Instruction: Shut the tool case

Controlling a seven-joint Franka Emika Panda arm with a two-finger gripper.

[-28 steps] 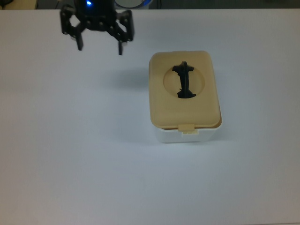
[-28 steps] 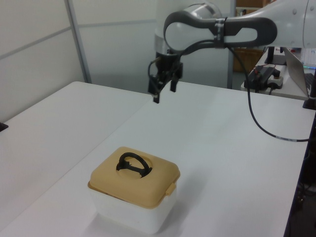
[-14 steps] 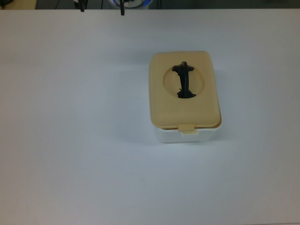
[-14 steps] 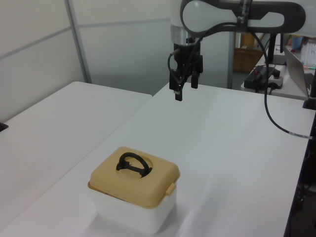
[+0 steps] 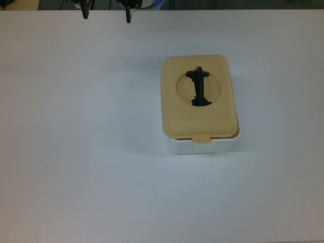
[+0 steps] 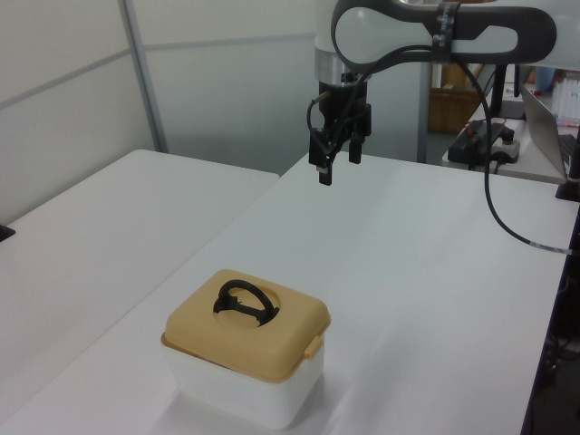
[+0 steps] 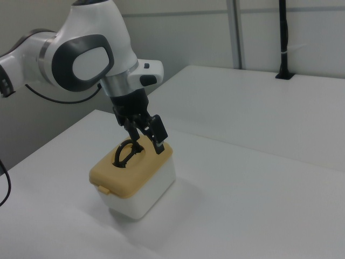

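the tool case (image 5: 200,132) is sitting on the white desk (image 5: 91,167), right of centre in the top view, with its tan lid (image 5: 199,98) lying flat over the white box (image 6: 240,385) and a small latch tab (image 5: 201,137) hanging down over the near short edge. the pincer (image 6: 332,161) is hanging high above the far part of the desk, well apart from the case, its two black fingers (image 5: 128,14) spread wide and holding nothing; in the top view only the fingertips are peeking in at the upper edge. in the right view the pincer (image 7: 146,132) is lining up in front of the handle, but the left view is showing it well clear of the case. the lid is looking like smooth, matte, hard plastic with rounded corners, and the box beneath is a slightly translucent white of the same rounded shape. a thin black handle (image 5: 198,87) is arching up out of a round recess in the middle of the lid. the whole thing is looking light and stiff, likely to skate on the slick desk if pushed sideways, so a straight downward press on the flat lid, or near the latch tab, is seeming the safer place to act than the slim handle. the lid is appearing seated all round, so little or nothing may be left to do; whether the latch is snapped home cannot be told.
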